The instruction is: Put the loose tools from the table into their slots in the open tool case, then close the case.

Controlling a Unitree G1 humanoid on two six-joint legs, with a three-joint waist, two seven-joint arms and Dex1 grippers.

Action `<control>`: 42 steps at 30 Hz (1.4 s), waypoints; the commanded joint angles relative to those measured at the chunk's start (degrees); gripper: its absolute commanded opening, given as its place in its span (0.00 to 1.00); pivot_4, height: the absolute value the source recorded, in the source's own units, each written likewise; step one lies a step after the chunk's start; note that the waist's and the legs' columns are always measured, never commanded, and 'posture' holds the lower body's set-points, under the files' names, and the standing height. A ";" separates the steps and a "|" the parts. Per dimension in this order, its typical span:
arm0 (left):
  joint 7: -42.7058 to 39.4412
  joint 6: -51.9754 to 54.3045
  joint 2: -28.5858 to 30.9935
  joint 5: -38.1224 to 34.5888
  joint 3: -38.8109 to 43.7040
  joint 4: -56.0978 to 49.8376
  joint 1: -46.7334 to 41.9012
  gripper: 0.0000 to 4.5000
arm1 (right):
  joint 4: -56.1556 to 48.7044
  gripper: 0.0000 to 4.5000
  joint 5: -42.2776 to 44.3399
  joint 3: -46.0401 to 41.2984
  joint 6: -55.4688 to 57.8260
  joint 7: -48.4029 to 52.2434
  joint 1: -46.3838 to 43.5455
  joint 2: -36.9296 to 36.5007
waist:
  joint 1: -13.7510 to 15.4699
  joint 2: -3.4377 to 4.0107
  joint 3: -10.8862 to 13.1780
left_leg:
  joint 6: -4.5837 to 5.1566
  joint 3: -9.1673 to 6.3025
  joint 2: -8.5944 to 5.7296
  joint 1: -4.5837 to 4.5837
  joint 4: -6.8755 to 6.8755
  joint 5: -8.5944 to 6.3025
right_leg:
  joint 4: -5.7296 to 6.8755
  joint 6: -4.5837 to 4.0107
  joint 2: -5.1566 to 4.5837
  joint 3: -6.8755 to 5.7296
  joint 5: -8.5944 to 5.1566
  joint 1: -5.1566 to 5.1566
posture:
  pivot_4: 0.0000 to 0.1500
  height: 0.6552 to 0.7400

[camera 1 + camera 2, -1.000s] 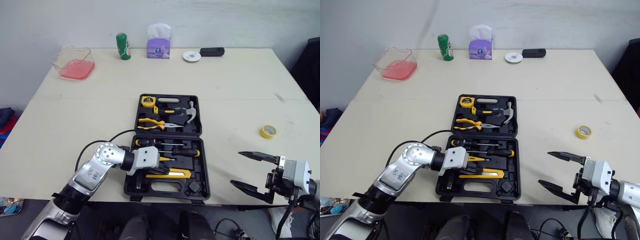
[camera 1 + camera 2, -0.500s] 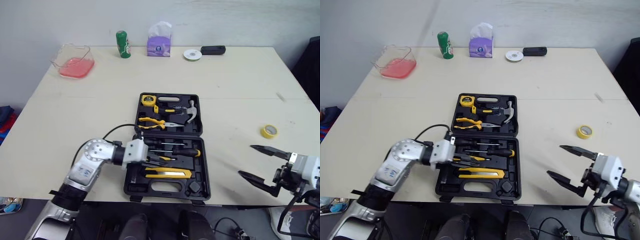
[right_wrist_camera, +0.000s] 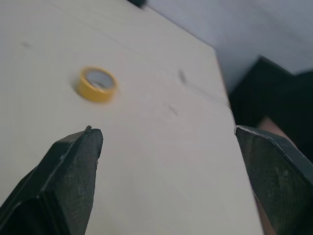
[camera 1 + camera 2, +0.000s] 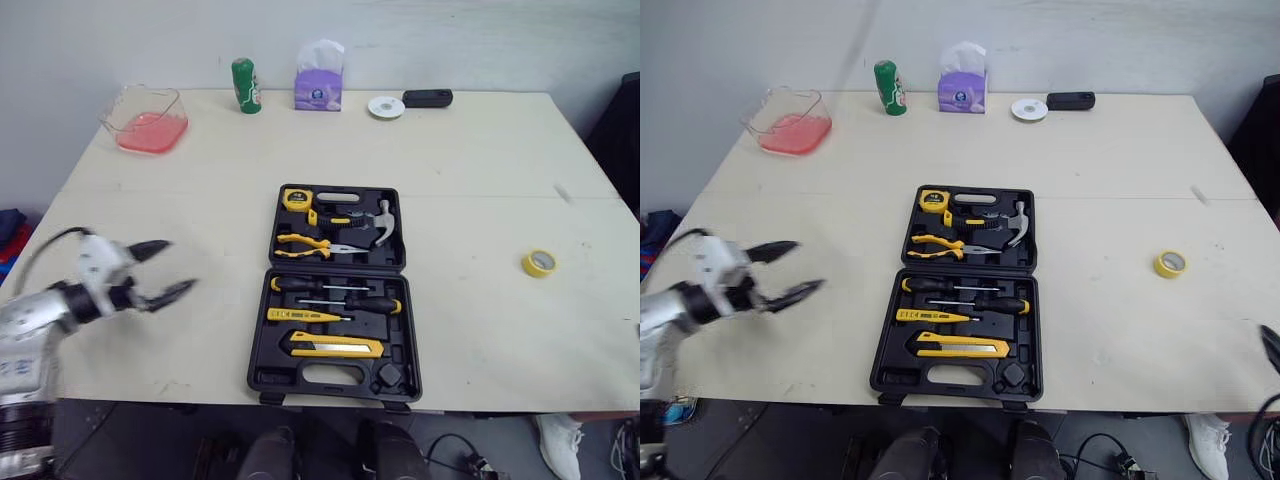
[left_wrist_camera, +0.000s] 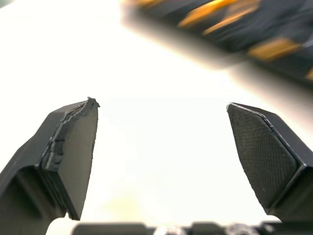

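The open tool case (image 4: 404, 335) lies mid-frame on the desk (image 4: 450, 160), tools seated in its slots. Left hand (image 4: 178, 265) hovers open and empty at left; right hand (image 3: 165, 129), fingers spread wide, faces the yellow tape roll (image 4: 537, 263)

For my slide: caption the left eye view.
Tool case open, tools slotted; left gripper open and empty to its left.
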 commanded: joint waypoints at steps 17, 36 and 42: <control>9.60 0.95 -2.61 -3.58 14.59 -0.21 13.09 1.00 | 5.56 1.00 4.60 -1.50 -1.70 -7.52 -2.91 0.08 | -1.39 0.12 0.00 | -0.36 0.12 -0.01 0.13 -0.24 -0.30 | 0.02 -0.03 -0.12 0.13 -0.01 -0.06 | 1.00 1.00; 0.49 17.07 0.26 -12.74 -5.28 -30.65 1.08 1.00 | -24.40 1.00 3.50 24.90 47.90 9.61 -17.00 -28.36 | -1.50 0.35 0.06 | 0.03 0.22 -0.06 -0.07 -0.21 -0.05 | 0.06 0.02 -0.13 0.15 0.01 -0.27 | 1.00 1.00; -1.49 23.84 -1.35 -19.72 -12.32 -36.87 -7.01 1.00 | -18.29 1.00 -7.26 45.58 49.66 19.69 -38.42 -30.21 | -1.31 0.31 0.15 | -0.09 0.13 0.07 -0.45 0.07 0.01 | 0.13 -0.01 0.13 -0.02 0.00 -0.44 | 1.00 1.00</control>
